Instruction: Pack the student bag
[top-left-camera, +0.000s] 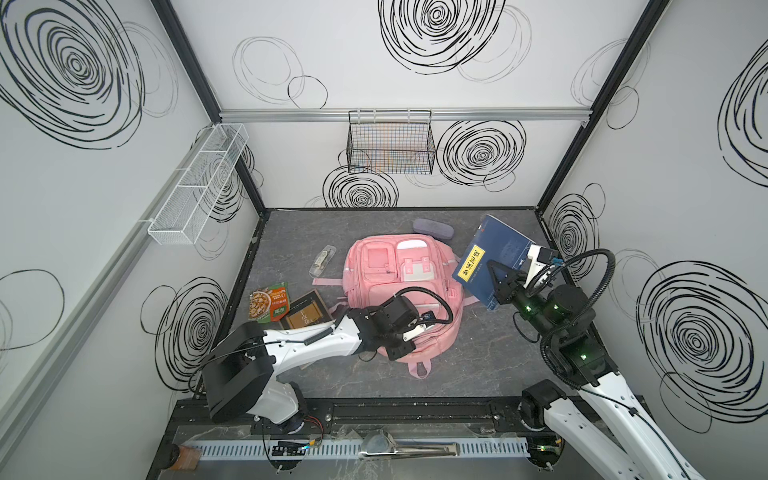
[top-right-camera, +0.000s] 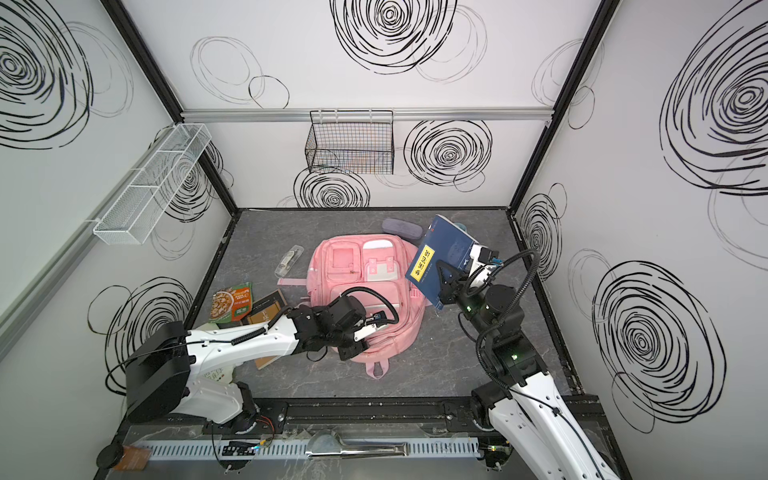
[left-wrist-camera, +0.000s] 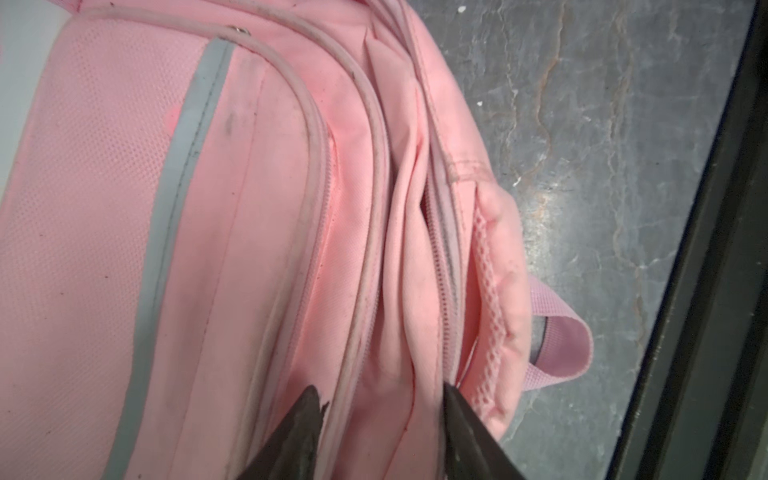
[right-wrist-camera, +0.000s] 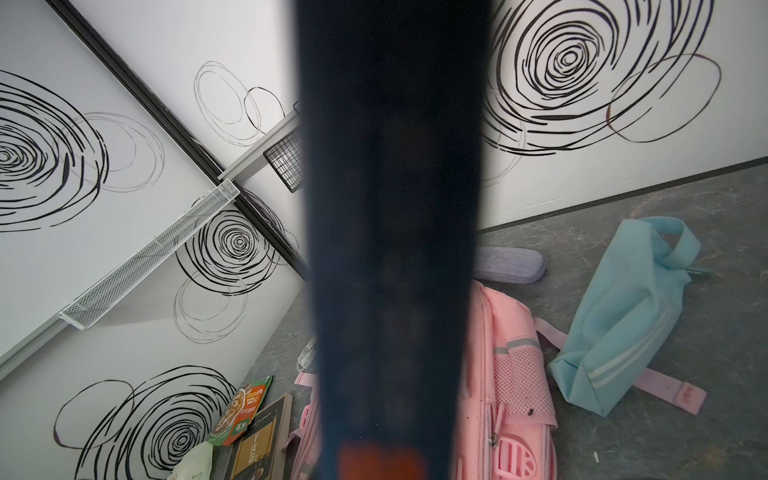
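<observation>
PACKING DAY: The student bag (top-left-camera: 370, 299) lies flat on its back in the middle of the desk (top-left-camera: 478, 374), pockets up and top loop (top-left-camera: 419, 370) toward my bases. My left jaws hang over its top end. They stand part-open astride a slack ridge of pink cloth next to the main zipper (left-wrist-camera: 440, 266), and I cannot tell whether they have nipped the cloth. My right jaws are clamped on the near edge of a blue book (top-left-camera: 490, 257), held tilted above the desk just beside the bag's right flank.

I judge the bag soft, light and floppy. Its cloth folds and sags, so it will likely bunch and slide rather than lift as one piece. The zipper line looks parted only a little.

The best hold, as I see it, is the loose upper lip of that opening, or the webbing loop, drawn up so the mouth gapes. The piped seams should give firmer purchase than the smooth panels. The book looks stiff and will want a wide mouth.

A light-blue pouch (right-wrist-camera: 623, 316), a grey case (top-left-camera: 432, 227), a snack packet (top-left-camera: 269, 301) and a brown book (top-left-camera: 305, 316) lie around the bag.
</observation>
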